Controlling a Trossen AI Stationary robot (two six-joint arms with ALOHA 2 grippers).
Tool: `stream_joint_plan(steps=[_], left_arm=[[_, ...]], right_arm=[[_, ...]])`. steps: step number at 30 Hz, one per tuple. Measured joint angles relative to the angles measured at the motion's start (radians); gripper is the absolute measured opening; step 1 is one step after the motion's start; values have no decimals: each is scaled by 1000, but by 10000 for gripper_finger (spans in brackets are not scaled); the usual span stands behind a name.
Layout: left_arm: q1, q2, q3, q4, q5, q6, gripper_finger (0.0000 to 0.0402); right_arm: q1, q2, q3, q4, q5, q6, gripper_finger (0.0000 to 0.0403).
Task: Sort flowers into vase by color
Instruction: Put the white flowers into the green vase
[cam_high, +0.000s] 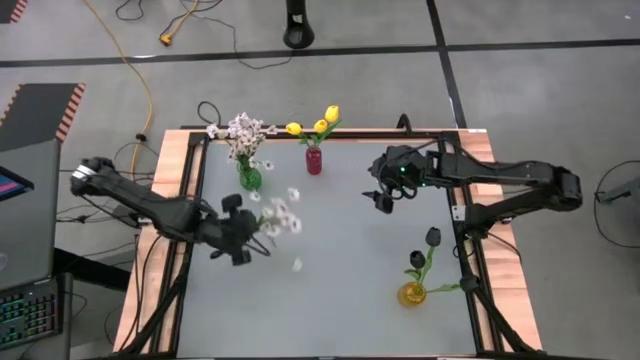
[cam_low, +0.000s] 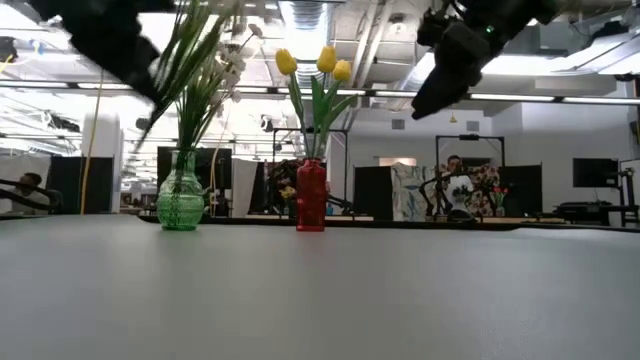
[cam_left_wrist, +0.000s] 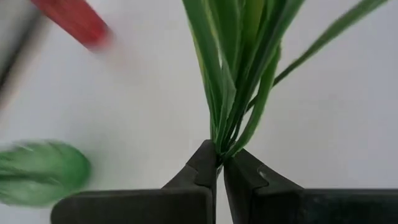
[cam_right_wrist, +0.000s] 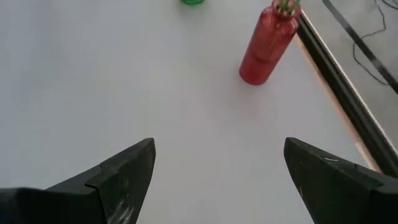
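Left wrist view: tool (cam_left_wrist: 219, 167) pinches green stems (cam_left_wrist: 233, 81).

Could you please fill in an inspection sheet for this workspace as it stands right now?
Surface: pale grey tabletop in a wooden frame.
Job's things: white-pinkish blossom sprays in green glass vase; yellow tulips in red bottle vase; dark tulips in yellow vase; another white blossom spray held above the table.
Clutter: nothing seen.
Hands: left hand shut on the spray's green stems; right hand open, empty, hovering near the red vase.
Cables: yellow cable and black cables on the floor.
Surroundings: grey floor; keyboard at left.
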Motion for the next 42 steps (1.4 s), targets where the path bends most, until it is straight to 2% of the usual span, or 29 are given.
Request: stream_joint_plan(steps=[7, 16, 24, 32, 37, 42], left_arm=[[0, -143, 0, 146, -330, -17, 0], [-65, -237, 0, 169, -689, -56, 0], [-119, -293, 0, 75, -867, -198, 0], [-122, -270, 0, -195, -1080, -548, 0], [-114, -254, 0, -341, -1108, -750, 0], [-84, -236, 0, -420, -1105, -868, 0]], right_arm=[[10, -23, -64, 27, 0, 56, 383], [10, -22, -107, 66, 0, 56, 383], [10, -22, -107, 67, 0, 56, 383], [10, -22, -107, 68, 0, 56, 383], [10, -22, -107, 69, 0, 57, 383], [10, -22, -107, 79, 0, 57, 383]])
